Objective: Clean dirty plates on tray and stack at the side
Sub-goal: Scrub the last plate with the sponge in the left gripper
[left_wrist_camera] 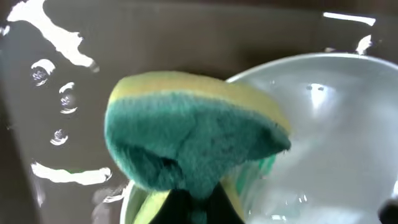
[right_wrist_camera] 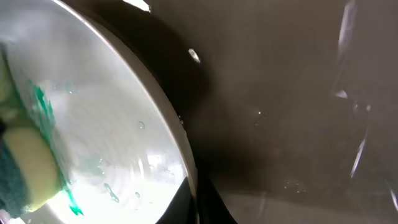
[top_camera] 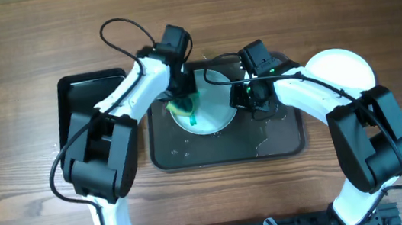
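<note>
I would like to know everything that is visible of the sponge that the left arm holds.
The sponge has two layers: soft yellow foam and a rough dark green scouring side. The left gripper pinches it from above, so it bends into a hump with the green side facing the wrist camera. It sits at the edge of the white plate on the dark tray, next to teal smears, and seems to touch the plate.

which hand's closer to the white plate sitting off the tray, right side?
Right. The right hand is over the tray, left of the side plate; the left hand is further left, holding the sponge on the dirty plate.
</note>
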